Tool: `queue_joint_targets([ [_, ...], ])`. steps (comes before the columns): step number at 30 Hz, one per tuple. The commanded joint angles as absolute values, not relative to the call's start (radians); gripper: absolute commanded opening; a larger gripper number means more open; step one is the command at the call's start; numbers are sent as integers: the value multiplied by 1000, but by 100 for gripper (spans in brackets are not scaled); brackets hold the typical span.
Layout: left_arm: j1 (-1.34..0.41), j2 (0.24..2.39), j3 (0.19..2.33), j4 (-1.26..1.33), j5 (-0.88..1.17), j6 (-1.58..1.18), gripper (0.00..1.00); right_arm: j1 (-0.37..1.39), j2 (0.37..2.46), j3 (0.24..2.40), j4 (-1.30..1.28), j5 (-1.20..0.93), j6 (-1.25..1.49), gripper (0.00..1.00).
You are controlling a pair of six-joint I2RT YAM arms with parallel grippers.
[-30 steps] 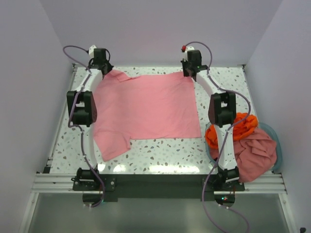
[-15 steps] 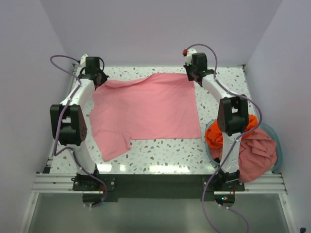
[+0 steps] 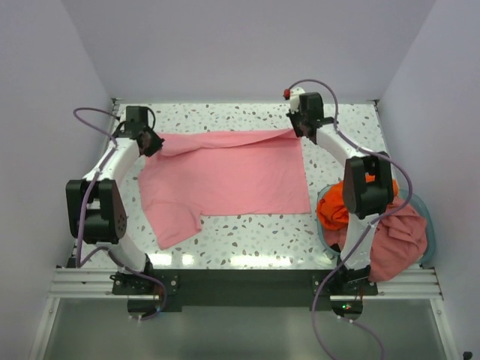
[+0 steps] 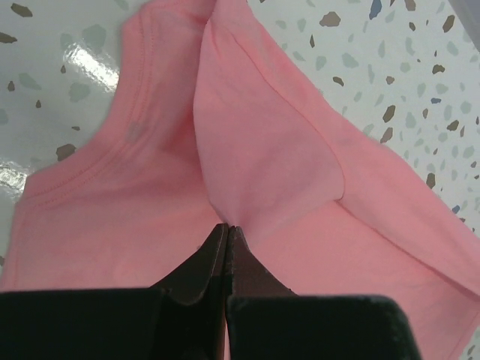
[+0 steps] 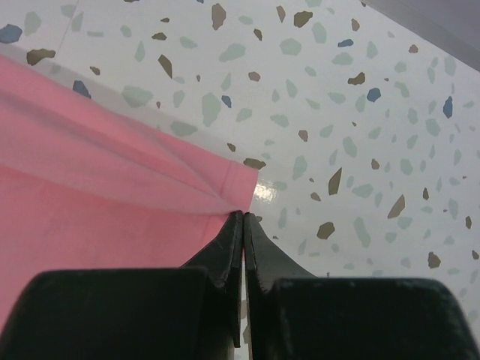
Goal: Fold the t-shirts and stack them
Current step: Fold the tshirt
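Note:
A light pink t-shirt [image 3: 232,176] lies spread on the speckled table [image 3: 247,234]. Its far edge is lifted and drawn into a fold line between my two grippers. My left gripper [image 3: 149,141] is shut on the shirt's far left part, near a sleeve. In the left wrist view its tips [image 4: 227,227] pinch a raised ridge of pink cloth [image 4: 262,142]. My right gripper [image 3: 298,130] is shut on the far right corner. In the right wrist view its tips [image 5: 244,215] hold the hemmed corner [image 5: 236,184]. The orange-red t-shirt [image 3: 358,201] and the darker salmon-pink t-shirt [image 3: 397,236] lie bunched at the right.
A pale teal round basket [image 3: 429,217] holds the two bunched shirts at the table's right near corner, beside the right arm's base. Pale lavender walls close in the table on the left, back and right. A near sleeve [image 3: 176,225] reaches toward the front edge.
Both grippers have come toward the near side from the table's back edge, dragging the shirt's far edge with them. The left arm's elbow has swung outward to the left.

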State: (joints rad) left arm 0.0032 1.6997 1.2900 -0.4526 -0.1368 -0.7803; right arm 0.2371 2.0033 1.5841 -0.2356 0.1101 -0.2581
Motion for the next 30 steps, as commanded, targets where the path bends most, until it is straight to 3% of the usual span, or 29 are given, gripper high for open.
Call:
queue_joint_targets([
  [1,38,1626,1261,-475,-63,-756,0,236,1911,1554,-212,130,-284,0],
  [9,95,1585,1305,-518,2,-729,0,238,1876,1522,-207,190,-290,0],
  [22,95,1463,1002,-555,3,-755,0,238,1804,1333,-176,132,-247,2],
  [23,95,1466,994,-564,3,-749,26,238,1802,1324,-189,136,-241,9],
  [24,95,1470,977,-569,-17,-746,43,238,1801,1316,-198,144,-227,30],
  [26,95,1465,974,-604,-29,-745,79,242,1793,1296,-230,184,-212,47],
  [27,95,1460,982,-618,-41,-747,83,242,1786,1293,-239,202,-198,61],
  [30,95,1407,1014,-647,-63,-755,100,248,1746,1284,-252,201,-184,77],
])
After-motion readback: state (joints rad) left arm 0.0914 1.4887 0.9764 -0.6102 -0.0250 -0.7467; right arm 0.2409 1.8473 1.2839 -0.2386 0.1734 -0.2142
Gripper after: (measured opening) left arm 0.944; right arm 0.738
